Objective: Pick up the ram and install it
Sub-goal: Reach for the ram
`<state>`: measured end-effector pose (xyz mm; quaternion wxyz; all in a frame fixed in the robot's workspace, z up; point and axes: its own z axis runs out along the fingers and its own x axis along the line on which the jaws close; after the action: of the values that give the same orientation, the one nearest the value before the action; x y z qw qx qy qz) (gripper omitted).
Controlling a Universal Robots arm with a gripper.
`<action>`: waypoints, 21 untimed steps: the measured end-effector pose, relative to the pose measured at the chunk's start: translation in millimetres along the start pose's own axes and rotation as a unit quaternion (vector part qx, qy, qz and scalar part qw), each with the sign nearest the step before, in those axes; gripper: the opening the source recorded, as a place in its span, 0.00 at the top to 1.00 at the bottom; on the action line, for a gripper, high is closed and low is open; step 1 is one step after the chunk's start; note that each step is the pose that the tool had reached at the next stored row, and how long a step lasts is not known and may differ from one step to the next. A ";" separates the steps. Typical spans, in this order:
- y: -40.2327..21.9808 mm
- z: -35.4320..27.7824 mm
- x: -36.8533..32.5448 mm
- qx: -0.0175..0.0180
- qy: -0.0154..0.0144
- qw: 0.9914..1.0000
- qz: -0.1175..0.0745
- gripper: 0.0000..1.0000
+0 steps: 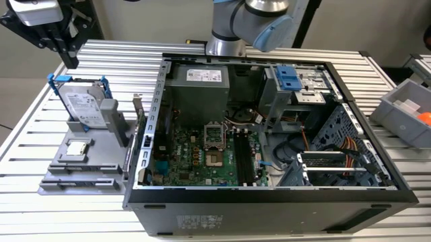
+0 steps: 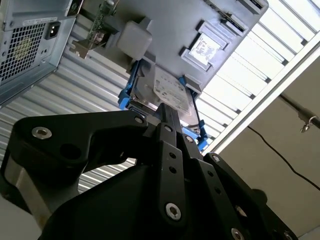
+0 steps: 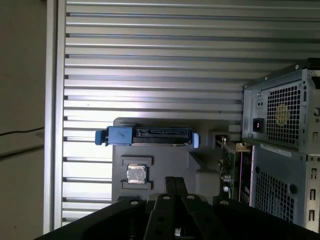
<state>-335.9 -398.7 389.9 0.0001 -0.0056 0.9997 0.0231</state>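
Note:
The ram (image 1: pixel 139 120) lies in the long slots at the front of the grey holder (image 1: pixel 81 169). In both wrist views an expansion card's green board edge shows beside the case. My gripper (image 1: pixel 69 61) hangs high at the exterior view's far left, above the table and behind the holder, well apart from the ram. Its black fingers are pressed together with nothing between them, as seen on the gripper (image 2: pixel 167 107) and gripper (image 3: pixel 175 181). Dark memory slots (image 1: pixel 244 156) lie on the motherboard inside the case.
A silver hard drive in a blue frame (image 1: pixel 84 106) stands upright on the holder, with a small square processor (image 1: pixel 77 147) lying in front of it. A grey bin (image 1: pixel 402 108) sits at the exterior view's right. The slatted table (image 1: pixel 114 55) surrounds everything.

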 end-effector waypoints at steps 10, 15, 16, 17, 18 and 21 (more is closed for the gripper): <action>-3.7 -0.1 0.6 0.000 0.000 1.000 0.000 1.00; -6.0 -0.1 1.3 0.000 0.000 1.000 0.000 1.00; -6.5 -0.1 1.4 0.000 0.000 1.000 0.000 1.00; -6.7 0.0 1.6 0.000 0.000 1.000 0.000 1.00; -6.8 0.0 1.8 0.000 0.000 1.000 0.000 1.00; -7.6 0.1 2.4 0.000 0.000 1.000 0.000 1.00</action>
<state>-338.2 -406.2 389.5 0.0001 -0.0056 0.9997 0.0231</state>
